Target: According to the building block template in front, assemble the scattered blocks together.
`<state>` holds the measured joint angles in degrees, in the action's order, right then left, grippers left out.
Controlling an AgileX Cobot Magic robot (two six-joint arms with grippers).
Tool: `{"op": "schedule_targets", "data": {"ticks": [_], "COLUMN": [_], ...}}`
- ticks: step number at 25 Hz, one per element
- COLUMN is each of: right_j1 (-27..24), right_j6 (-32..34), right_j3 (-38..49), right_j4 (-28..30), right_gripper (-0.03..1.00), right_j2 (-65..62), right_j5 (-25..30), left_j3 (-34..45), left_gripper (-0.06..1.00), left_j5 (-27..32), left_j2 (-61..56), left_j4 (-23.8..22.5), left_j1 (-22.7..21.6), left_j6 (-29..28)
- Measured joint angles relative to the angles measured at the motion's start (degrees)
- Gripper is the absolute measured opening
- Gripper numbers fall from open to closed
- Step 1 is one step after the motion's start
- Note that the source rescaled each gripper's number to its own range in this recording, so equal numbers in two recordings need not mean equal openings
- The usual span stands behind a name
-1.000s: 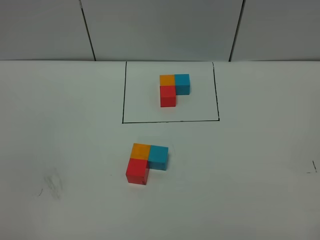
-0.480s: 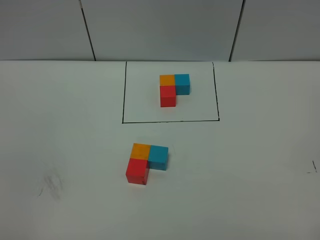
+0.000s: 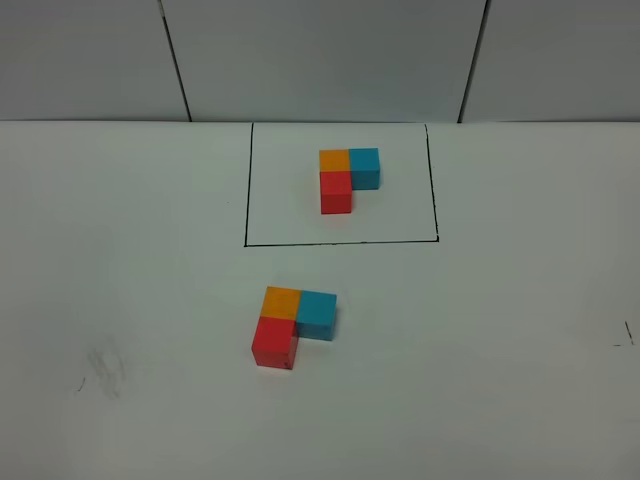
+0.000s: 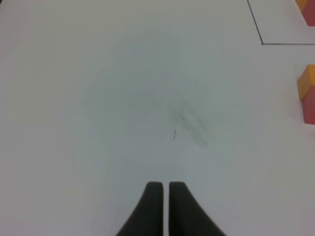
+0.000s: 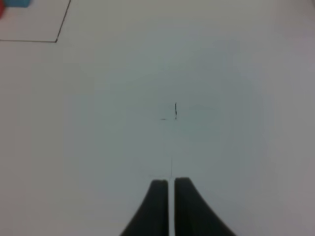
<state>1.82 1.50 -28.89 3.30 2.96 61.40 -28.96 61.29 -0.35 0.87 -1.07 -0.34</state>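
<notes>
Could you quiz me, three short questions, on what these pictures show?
1. True or false: the loose blocks form the same L as the framed template.
2. In the loose group, which colour sits nearest the camera in the high view? A orange, B cyan, C red.
3. Fill in: both the left pincer and the right pincer are ___ and hold nothing.

Key: 1 true: orange at the corner, cyan to its right, red in front, all touching. 2 C. 3 shut.
</notes>
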Motion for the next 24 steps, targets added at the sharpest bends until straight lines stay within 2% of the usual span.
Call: {"op": "schedule_targets", "data": {"ticks": [24], "right_j1": [0.0], "right_j6": [0.0], "right_j3": [0.0], "right_j4": [0.0], "right_gripper": [0.0], "right_j2": [0.0], "right_j5": [0.0], "left_j3": [0.0], "left_gripper": [0.0], "left_j5": [0.0], "left_j2": [0.0], "left_j4": [0.0], "left_j1": [0.0], "left_j6": [0.0]}}
